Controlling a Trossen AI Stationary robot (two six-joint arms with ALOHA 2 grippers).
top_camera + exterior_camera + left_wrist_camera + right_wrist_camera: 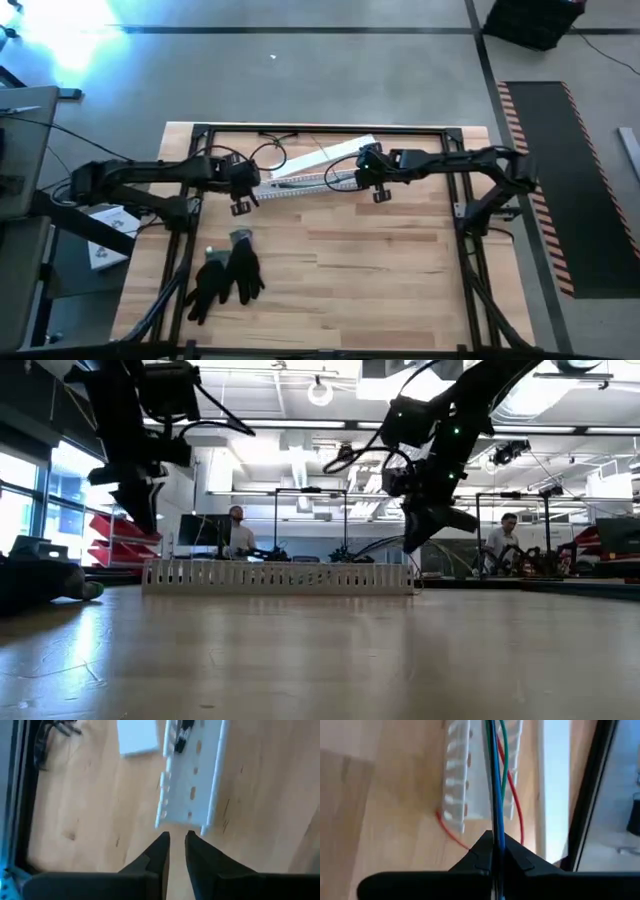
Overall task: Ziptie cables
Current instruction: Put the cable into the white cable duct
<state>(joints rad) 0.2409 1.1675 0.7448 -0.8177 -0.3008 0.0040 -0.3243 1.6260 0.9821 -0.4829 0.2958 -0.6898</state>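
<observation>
Nearest, the right gripper (494, 851) is clenched on the cables (495, 775), blue, green and red, which run along the white slotted channel (457, 780). Keep them taut and centred. At the channel's far end the left gripper (176, 851) hovers, nearly closed, empty.

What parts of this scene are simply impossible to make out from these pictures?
- High view: the cables are too small to tell apart inside the white slotted channel.
- Right wrist view: the cables vanish between the right gripper fingers; their ends are hidden.
- Left wrist view: the channel's far end is cut off by the edge, past the left gripper.
- Low view: the channel wall hides the cables.
</observation>
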